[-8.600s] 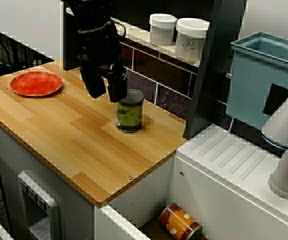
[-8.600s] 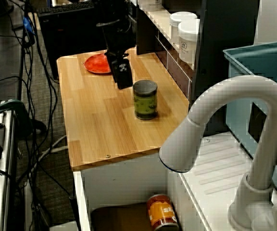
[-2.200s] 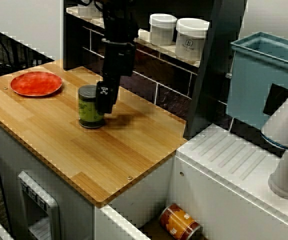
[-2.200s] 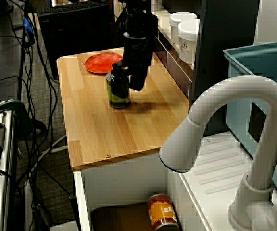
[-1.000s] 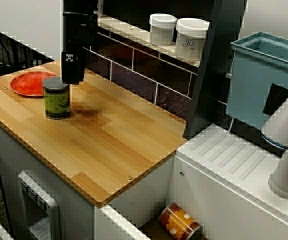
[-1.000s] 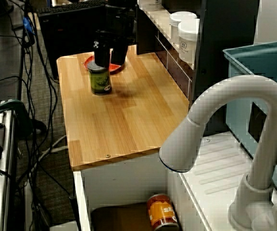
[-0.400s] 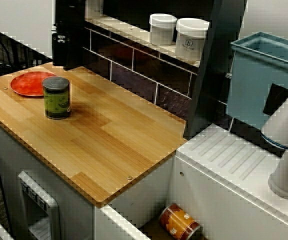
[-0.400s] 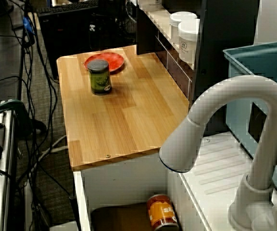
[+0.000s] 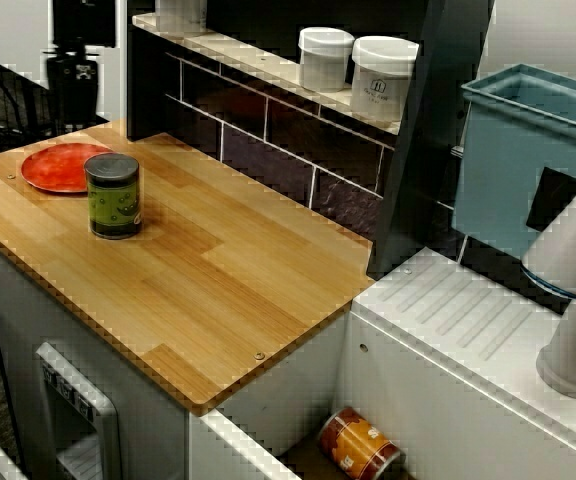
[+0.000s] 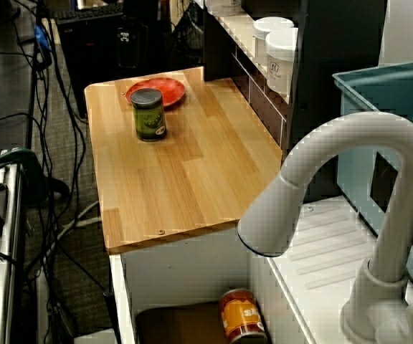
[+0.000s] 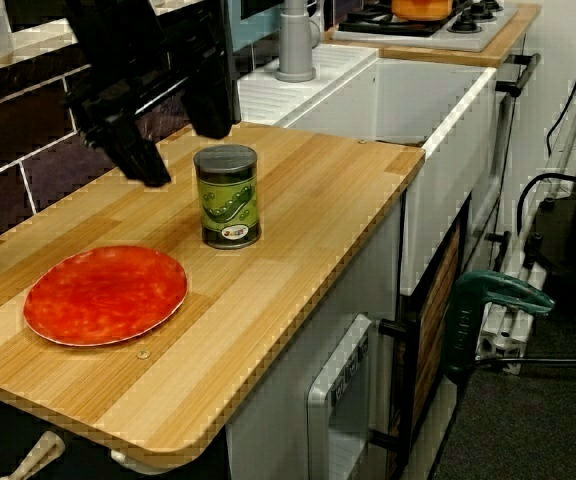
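The green can (image 11: 227, 195) stands upright on the wooden counter (image 11: 318, 200), just beyond the tips of the fingers (image 11: 133, 150), which are spread wide, hold nothing and hang clear of its lid, while the red plate (image 11: 106, 294) lies flat near the can without touching it, also below the fingers.

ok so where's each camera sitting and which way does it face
View from the plate end: raised above the red plate's end, facing the sink; the open gripper shows top left near the green can.
View from the front: high off the counter edge, facing the shelf; gripper at top left.
View from the sink end: behind the faucet, looking down the counter; gripper at the far end.
All three share can and plate.
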`<state>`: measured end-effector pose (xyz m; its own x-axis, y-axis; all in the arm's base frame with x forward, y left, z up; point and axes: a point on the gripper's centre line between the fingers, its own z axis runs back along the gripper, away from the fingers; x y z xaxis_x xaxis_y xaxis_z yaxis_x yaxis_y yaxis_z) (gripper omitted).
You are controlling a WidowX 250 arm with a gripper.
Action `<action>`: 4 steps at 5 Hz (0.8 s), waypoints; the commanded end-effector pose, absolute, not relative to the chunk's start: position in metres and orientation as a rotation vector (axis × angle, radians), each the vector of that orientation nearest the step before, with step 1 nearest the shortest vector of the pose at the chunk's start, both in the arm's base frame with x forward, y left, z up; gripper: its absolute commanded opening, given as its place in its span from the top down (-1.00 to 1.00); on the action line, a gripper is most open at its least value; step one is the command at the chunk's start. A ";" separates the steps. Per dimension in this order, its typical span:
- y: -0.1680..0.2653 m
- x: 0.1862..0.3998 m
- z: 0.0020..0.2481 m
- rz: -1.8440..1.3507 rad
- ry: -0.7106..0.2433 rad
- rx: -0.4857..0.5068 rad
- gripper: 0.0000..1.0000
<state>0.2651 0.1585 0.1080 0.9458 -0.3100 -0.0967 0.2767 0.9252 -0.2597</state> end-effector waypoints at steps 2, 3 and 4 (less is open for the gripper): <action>0.194 0.249 0.091 0.056 -0.027 -0.162 -1.00; 0.186 0.251 0.077 0.038 -0.007 -0.126 -1.00; 0.176 0.253 0.068 0.016 0.018 -0.136 -1.00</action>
